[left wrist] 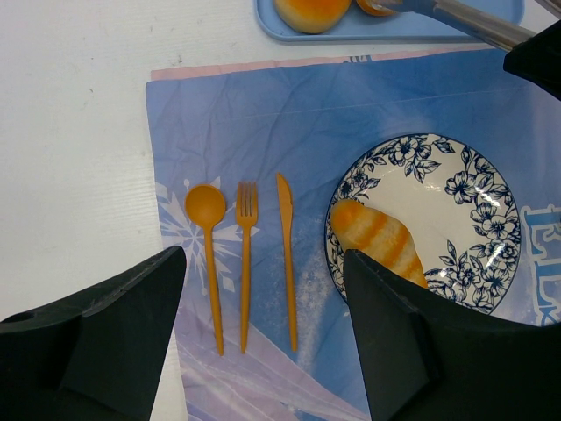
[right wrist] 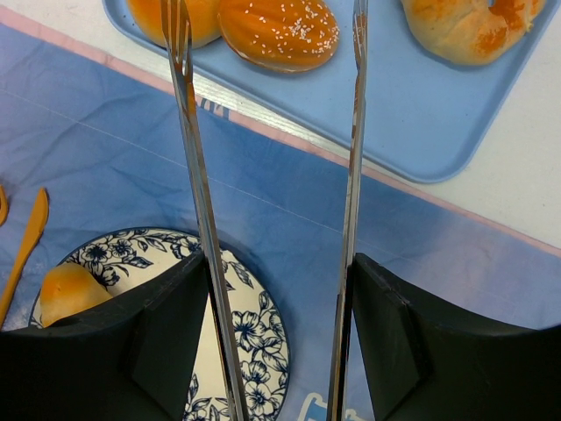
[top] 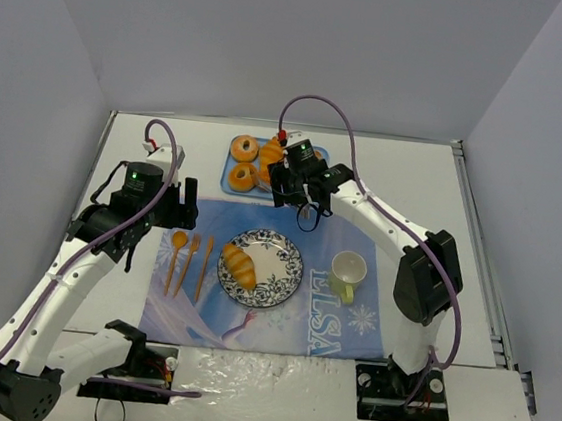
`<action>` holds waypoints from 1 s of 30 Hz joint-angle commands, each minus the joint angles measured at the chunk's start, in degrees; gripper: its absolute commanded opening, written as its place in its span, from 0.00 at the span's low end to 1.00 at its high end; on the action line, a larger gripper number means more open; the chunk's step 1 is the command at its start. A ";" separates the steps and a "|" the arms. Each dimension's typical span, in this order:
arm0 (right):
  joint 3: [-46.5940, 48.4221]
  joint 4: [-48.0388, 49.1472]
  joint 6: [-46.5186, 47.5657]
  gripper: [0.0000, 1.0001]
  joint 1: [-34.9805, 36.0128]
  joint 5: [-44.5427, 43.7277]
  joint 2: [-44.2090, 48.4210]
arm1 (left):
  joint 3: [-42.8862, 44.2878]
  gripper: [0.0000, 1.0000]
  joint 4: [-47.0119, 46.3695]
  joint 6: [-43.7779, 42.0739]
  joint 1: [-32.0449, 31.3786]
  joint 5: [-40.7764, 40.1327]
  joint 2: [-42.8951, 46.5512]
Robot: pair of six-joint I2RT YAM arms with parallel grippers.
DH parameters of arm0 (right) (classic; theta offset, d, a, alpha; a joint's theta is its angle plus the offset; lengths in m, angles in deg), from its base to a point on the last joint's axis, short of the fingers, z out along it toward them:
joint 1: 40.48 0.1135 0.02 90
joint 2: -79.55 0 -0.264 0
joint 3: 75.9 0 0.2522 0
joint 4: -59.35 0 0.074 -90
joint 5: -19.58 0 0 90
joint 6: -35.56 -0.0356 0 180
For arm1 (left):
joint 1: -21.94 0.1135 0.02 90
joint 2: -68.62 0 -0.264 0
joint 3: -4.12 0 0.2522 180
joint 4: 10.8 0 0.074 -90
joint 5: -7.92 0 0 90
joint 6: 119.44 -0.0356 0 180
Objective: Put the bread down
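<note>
In the left wrist view the tray (left wrist: 412, 32) runs off the top edge, so only the lower parts of two breads (left wrist: 313, 10) on it show, and the tongs (left wrist: 473, 22) are cut off at the right. The left gripper (left wrist: 263, 254) covers the lower rim of the plate (left wrist: 465, 189) and the near end of the croissant (left wrist: 377, 241). In the right wrist view the tongs' tips meet the top edge, all three breads on the tray are cropped, the tongs' rear end is cut off at the bottom, and the right gripper (right wrist: 279, 259) hides much of the plate. From above, that gripper covers part of the tray; what lies beneath it cannot be told.
</note>
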 commanded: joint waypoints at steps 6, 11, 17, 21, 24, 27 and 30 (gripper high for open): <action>2.24 2.65 2.11 0.58 -1.41 0.91 -1.19 | 1.51 0.69 -2.25 0.39 -0.27 -0.49 -0.01; 1.31 3.89 2.34 0.56 -2.95 2.72 -2.18 | 1.51 0.69 -2.25 0.39 -0.27 -0.48 -0.07; 0.89 5.21 2.78 0.55 -4.00 6.15 -3.34 | 1.51 0.69 -2.25 0.39 -0.27 -0.49 -0.14; 0.75 5.79 2.71 0.53 -4.36 7.40 -3.92 | 1.51 0.69 -2.25 0.39 -0.27 -0.49 -0.15; 0.39 5.89 2.59 0.52 -4.53 7.62 -3.99 | 1.51 0.69 -2.25 0.39 -0.27 -0.44 -0.30; -0.15 5.96 2.45 0.51 -4.57 8.12 -4.01 | 1.51 0.69 -2.25 0.39 -0.22 -0.41 -0.24; -0.69 5.94 2.41 0.50 -4.69 8.30 -4.19 | 1.51 0.69 -2.25 0.39 -0.20 -0.41 -0.24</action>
